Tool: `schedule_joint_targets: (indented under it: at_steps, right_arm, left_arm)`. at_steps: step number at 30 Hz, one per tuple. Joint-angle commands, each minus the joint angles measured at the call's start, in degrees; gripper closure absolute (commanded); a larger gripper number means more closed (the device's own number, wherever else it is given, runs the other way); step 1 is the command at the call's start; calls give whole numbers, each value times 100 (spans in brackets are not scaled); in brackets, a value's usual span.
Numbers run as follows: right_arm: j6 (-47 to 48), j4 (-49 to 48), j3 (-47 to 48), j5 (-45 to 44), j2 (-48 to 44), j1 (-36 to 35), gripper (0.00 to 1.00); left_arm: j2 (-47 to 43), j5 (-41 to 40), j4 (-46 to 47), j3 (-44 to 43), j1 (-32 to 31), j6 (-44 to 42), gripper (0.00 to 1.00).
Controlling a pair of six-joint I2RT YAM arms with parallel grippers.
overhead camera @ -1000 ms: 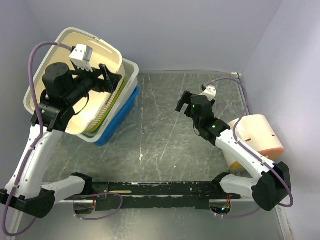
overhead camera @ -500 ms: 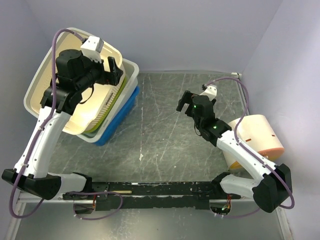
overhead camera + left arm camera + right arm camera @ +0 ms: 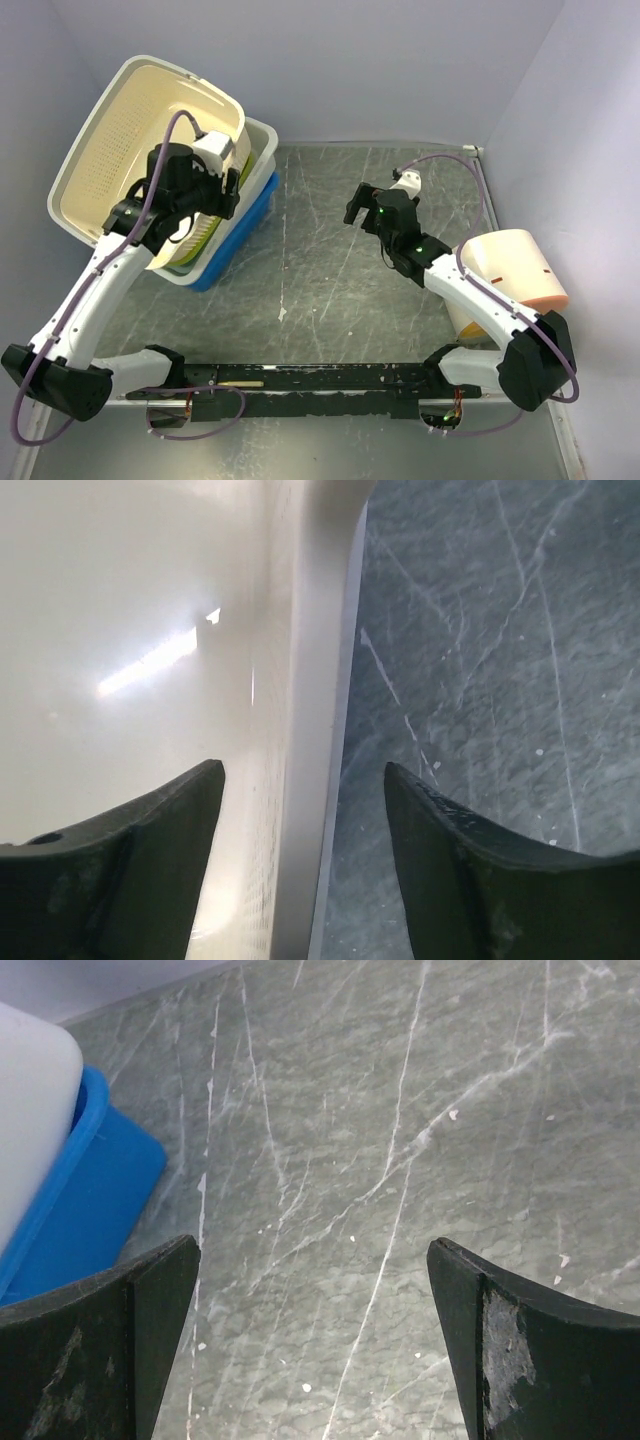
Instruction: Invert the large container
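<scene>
Grey stone-look table (image 3: 330,262), pale purple walls (image 3: 350,70). Cream large container (image 3: 110,140) stands tipped up at the far left corner. The left gripper (image 3: 302,770) is spread around its rim, and the right gripper (image 3: 312,1250) is spread wide too.

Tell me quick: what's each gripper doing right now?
Left gripper: open, jaws astride the rim of the large container, not clamped on it.
Right gripper: open, holding nothing, over the table.
</scene>
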State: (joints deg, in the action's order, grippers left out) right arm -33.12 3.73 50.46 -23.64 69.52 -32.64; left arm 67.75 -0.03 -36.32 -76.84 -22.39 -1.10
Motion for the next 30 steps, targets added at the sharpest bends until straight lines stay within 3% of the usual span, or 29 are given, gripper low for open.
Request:
schedule_joint_targets:
  at_steps: [1, 8, 13, 20, 25, 30]
  right_arm:
    - [-85, -139, 179, 288, 71, -14, 1]
    - [-55, -74, 37, 127, -176, -18, 2]
    - [-57, -65, 6, 68, -241, -14, 2]
    - [-204, 82, 104, 98, -152, -16, 3]
    - [84, 197, 125, -149, -389, -14, 3]
    - [585, 551, 377, -1081, -884, -14, 3]
  left_arm:
    - [-4, -286, 166, 133, -46, -57, 33]
    - [216, -602, -255, -627, -72, 94, 91]
    - [569, -143, -817, -2274, -81, 1, 93]
    - [1568, 641, -1301, -5260, -158, -21, 93]
    - [1710, 1673, -11, -5559, -160, 492, 93]
    - [2293, 3232, 1254, -5882, -169, 1636, 93]
